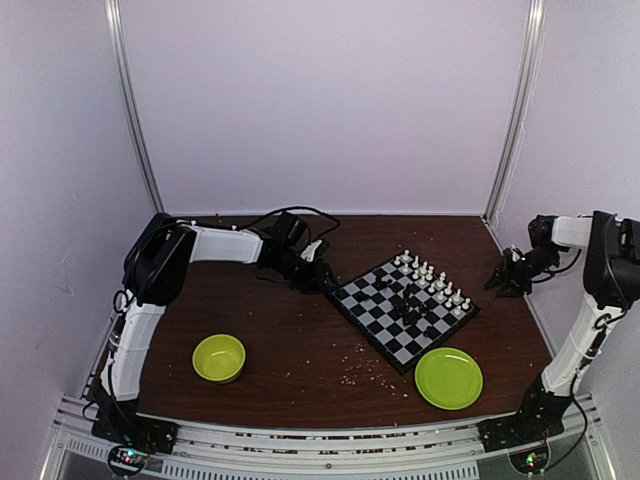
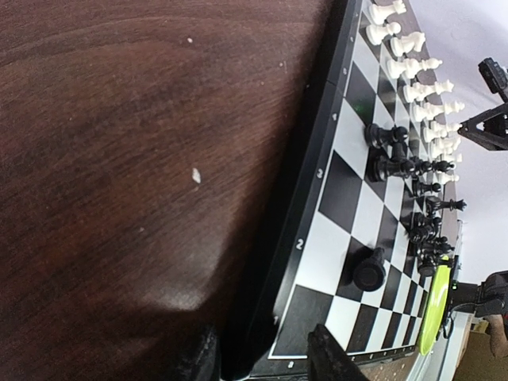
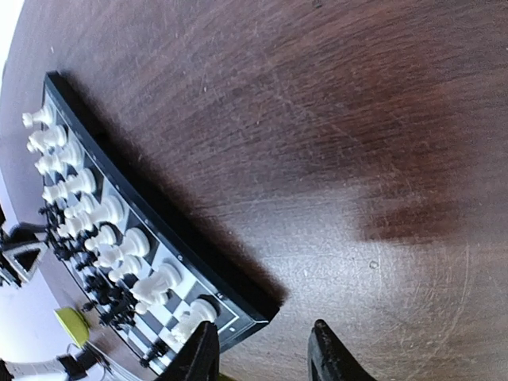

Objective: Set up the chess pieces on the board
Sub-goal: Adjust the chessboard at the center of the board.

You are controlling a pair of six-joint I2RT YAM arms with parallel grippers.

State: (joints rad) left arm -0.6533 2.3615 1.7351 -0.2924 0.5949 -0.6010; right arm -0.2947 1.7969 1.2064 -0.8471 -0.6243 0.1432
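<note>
Small black plastic chess pieces (image 1: 410, 305) cluster mid-board on the flat black-and-white checked chessboard (image 1: 385, 338); small white plastic chess pieces (image 1: 436, 280) line its right edge. Left jaws, spread and empty at the left corner, should pinch the outlying black piece (image 2: 370, 268) from straight above. Right jaws: spread, empty.

Board (image 1: 372, 300): black and white checks, thin black rim
Pieces (image 1: 430, 273): some white, some black
Bowl (image 1: 219, 357): lime green
Plate (image 1: 448, 378): lime green
Table (image 1: 300, 370): dark brown wood grain, pale specks
Walls (image 1: 330, 100): pale lilac
</note>
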